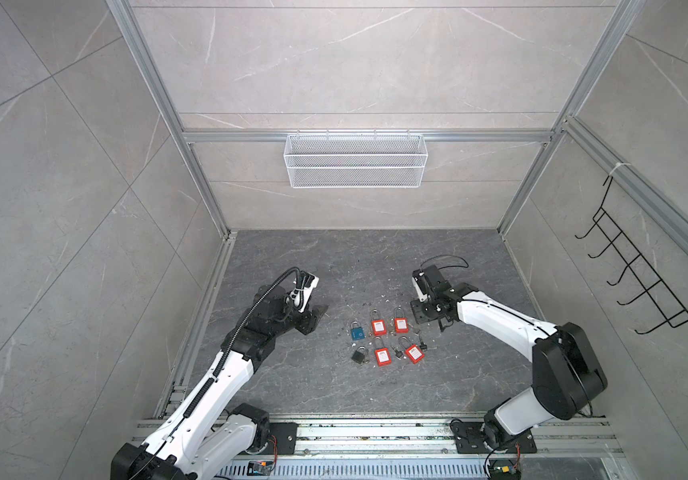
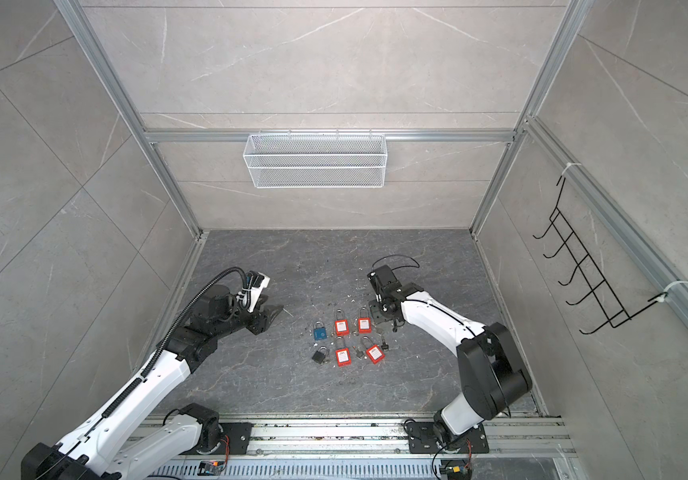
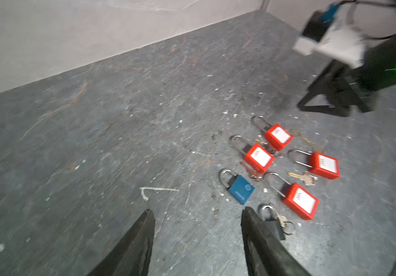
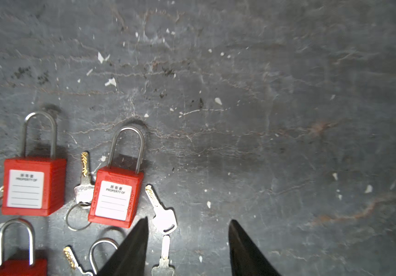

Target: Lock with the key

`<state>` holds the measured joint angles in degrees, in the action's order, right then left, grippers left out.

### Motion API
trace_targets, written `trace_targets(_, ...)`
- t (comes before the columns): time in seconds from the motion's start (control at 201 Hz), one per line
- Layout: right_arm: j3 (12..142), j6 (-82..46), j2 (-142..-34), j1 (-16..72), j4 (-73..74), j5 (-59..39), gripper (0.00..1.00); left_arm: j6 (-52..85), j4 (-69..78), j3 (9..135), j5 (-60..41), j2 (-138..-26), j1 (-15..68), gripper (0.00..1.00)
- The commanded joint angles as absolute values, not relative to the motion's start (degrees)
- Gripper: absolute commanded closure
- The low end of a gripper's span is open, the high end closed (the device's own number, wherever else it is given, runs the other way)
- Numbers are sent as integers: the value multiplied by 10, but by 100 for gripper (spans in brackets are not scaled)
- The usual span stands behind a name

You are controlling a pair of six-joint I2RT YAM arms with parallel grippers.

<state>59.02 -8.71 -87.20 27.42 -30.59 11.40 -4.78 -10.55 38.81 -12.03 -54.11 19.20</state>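
Quick read: nothing's in hand yet, so I'd say you're at the pick-up-the-key stage. The blue padlock (image 3: pixel 240 191) is your landmark. It lies flat on the floor at one end of the cluster, with two red ones in its row beyond it and a black padlock (image 3: pixel 273 224) just beside it in the next row.

Your left gripper (image 3: pixel 197 210) hangs on the blue padlock's open side with its jaws wide and empty. Your right gripper (image 4: pixel 189 219) is at the far end of that row, also spread wide and empty. A loose key (image 4: pixel 162 215) lies flat just beside one fingertip, next to the last red padlock (image 4: pixel 115 196).

For the next move, shift over the key's head and pinch it. It's thin and flat, so it'll probably skid.
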Motion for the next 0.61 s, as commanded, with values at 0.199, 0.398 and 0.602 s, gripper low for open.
trace_targets(0.199, 375, -28, -704, 194, 25, 247, 1, 36, 88, 288, 58, -591, 31, 23)
trace_targets(0.398, 254, 6, -743, 137, 305, 225, 1, 9, 370, 205, 45, -726, -14, 18)
trace_targets(0.602, 137, 19, -846, 101, 633, 144, 1, -24, 595, 148, 1, -856, -14, 14)
